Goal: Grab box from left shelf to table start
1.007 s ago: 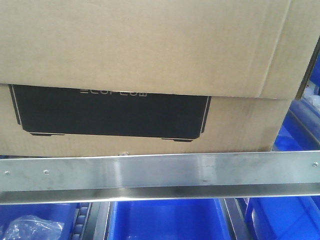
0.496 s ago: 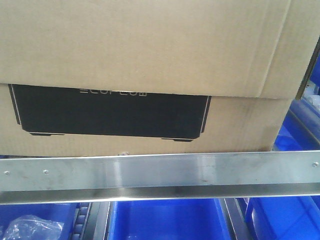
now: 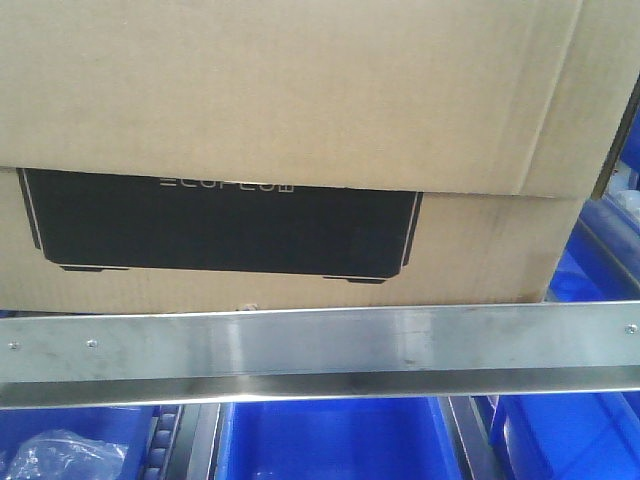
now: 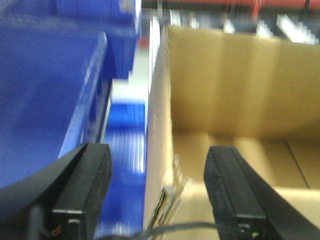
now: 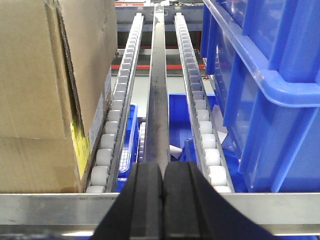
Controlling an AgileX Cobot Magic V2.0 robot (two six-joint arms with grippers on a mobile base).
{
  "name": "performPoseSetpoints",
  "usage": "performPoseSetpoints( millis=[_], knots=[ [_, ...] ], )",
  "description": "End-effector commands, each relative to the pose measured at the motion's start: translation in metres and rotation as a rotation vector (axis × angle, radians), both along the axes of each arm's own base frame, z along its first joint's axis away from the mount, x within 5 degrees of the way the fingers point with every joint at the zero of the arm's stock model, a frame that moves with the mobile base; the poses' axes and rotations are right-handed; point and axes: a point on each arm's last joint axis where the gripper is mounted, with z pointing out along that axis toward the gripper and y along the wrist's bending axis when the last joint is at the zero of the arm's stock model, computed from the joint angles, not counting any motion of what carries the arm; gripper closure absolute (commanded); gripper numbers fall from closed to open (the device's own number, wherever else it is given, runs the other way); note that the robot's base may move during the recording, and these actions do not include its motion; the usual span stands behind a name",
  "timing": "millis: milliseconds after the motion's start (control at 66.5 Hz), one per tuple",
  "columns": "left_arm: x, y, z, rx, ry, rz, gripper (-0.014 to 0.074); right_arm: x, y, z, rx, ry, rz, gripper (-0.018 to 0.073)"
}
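The brown cardboard box (image 3: 300, 100) fills the front view, its black printed panel (image 3: 225, 225) just above the shelf's silvery front rail (image 3: 320, 345). In the left wrist view my left gripper (image 4: 159, 172) is open, its black fingers (image 4: 230, 180) on either side of the box's left wall (image 4: 159, 130), one inside the open top, one outside. In the right wrist view my right gripper (image 5: 163, 185) is shut and empty over the rail (image 5: 50, 206), to the right of the box (image 5: 45, 80). The table is out of view.
Blue bins sit below the rail (image 3: 330, 440) and at the right (image 3: 610, 260). A blue bin (image 4: 45, 90) stands close left of the box. Roller tracks (image 5: 117, 115) and a tall blue bin (image 5: 270, 85) lie beside the right gripper.
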Motion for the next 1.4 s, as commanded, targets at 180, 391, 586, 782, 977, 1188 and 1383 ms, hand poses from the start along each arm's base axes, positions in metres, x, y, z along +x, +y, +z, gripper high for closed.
performPoseSetpoints(
  millis=[180, 391, 586, 782, 977, 1188, 1383],
  knots=[
    [0.068, -0.006, 0.033, -0.028, 0.167, -0.026, 0.0281, -0.001, 0.0, 0.009, -0.014, -0.105, -0.002, 0.0506],
    [0.114, -0.011, 0.025, -0.035, 0.371, -0.051, 0.0281, -0.001, 0.0, 0.01, -0.014, -0.123, -0.002, 0.0506],
    [0.127, -0.022, 0.02, 0.03, 0.421, -0.101, 0.0281, -0.001, 0.0, 0.01, -0.014, -0.123, -0.002, 0.0506],
    [0.138, -0.029, 0.007, 0.109, 0.502, -0.095, 0.0279, -0.001, 0.0, 0.011, -0.007, -0.13, -0.002, 0.0506],
    [0.146, -0.028, -0.002, 0.077, 0.556, -0.061, 0.0279, -0.005, 0.0, 0.033, 0.057, -0.188, 0.0, 0.0505],
    [0.147, -0.028, -0.003, 0.078, 0.553, -0.06, 0.0279, -0.02, 0.001, 0.089, 0.054, -0.195, 0.013, 0.016],
    [0.147, -0.028, -0.003, 0.078, 0.553, -0.06, 0.0279, -0.019, 0.002, 0.139, 0.064, -0.137, 0.025, -0.0052]
  ],
)
